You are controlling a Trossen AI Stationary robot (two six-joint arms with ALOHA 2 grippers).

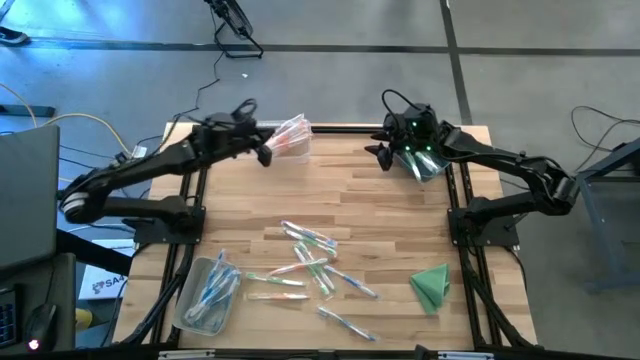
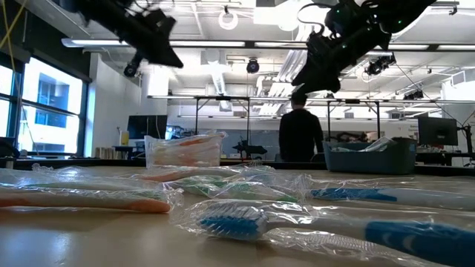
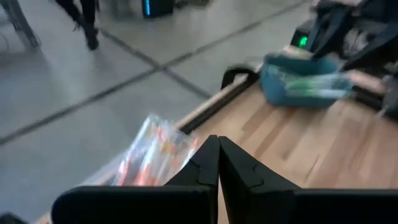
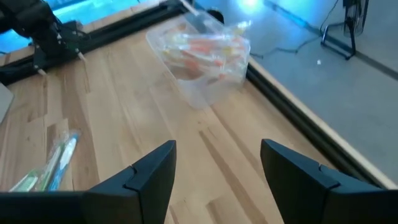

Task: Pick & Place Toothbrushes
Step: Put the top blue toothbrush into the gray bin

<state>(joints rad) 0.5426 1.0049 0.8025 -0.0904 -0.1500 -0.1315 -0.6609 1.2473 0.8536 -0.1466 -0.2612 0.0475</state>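
Crinkly plastic-wrapped toothbrushes (image 2: 245, 219) on wood-plank table (image 1: 380, 200), left gripper (image 1: 265, 152) closed empty, right gripper (image 1: 383, 157) spread empty.

Grey floor (image 1: 330, 20) w/ dark seams; windows (image 2: 52, 104) at one side; ceiling strip lights (image 2: 223, 46); person (image 2: 300, 133) standing.

A folded green cloth (image 1: 431, 285) lies on the wooden table (image 1: 390, 210) near its front right corner — well apart from the clear bins. Cables (image 1: 215, 75) trail over the grey floor (image 1: 330, 25) behind the table. In the room beyond, a person (image 2: 300, 133) in dark clothes stands among desks and monitors (image 2: 438, 132) — back turned.
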